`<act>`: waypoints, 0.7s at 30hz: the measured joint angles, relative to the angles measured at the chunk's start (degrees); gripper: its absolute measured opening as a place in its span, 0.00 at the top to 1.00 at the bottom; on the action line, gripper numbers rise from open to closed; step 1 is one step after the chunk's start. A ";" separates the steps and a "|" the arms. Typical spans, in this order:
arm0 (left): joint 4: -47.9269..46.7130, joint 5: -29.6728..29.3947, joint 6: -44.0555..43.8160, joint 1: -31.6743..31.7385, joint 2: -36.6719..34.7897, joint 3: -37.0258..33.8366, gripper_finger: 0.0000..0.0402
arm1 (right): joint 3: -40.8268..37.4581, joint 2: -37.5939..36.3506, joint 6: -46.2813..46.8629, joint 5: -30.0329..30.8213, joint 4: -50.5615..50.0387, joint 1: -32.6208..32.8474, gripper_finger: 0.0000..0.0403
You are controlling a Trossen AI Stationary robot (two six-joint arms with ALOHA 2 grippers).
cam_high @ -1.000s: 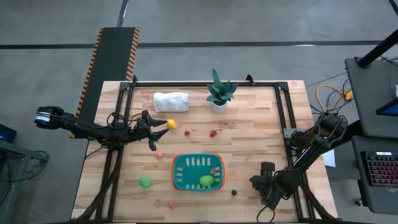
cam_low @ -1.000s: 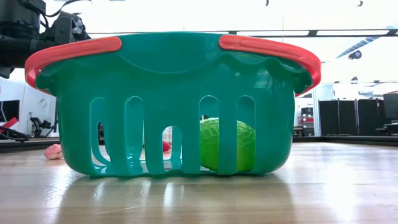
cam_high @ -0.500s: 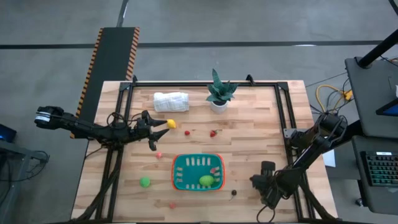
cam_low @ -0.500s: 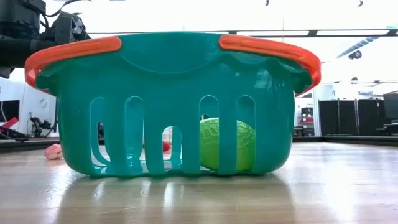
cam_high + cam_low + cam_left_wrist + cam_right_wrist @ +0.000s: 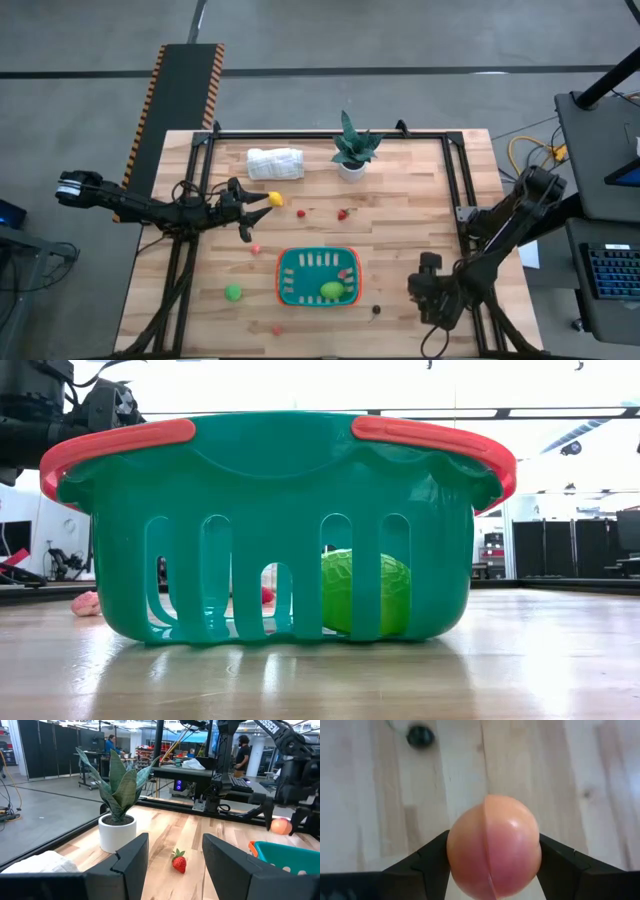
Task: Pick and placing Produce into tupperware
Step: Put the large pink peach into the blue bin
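Wood table, task partly done. Left gripper (image 5: 175, 841) hovers empty with fingers spread by the yellow piece (image 5: 274, 199). Green ball (image 5: 233, 292), strawberry (image 5: 343, 214) and 3 small red bits lie loose. Tupperware (image 5: 279, 277) holds 2 pieces. Dark piece (image 5: 376, 310) lies outside it. Right gripper (image 5: 428, 288), right of the tupperware, is clamped on the orange-pink fruit (image 5: 492, 840).

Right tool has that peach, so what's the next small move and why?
Probably carry it left toward the tupperware. The right tool is clamped on the orange-pink peach over bare wood beside the container, near a small dark fruit, so it isn't yet above the teal interior.
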 joint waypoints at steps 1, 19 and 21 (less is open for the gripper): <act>0.00 0.00 0.02 -0.01 0.00 0.00 0.57 | 0.00 -1.01 -0.09 1.01 0.07 0.00 0.42; 0.00 0.00 0.01 0.00 0.00 -0.02 0.57 | -0.22 -17.39 -20.98 17.21 17.47 0.02 0.43; 0.00 0.00 0.00 0.01 0.00 -0.01 0.57 | -0.22 -17.97 -23.27 17.59 19.32 0.02 0.43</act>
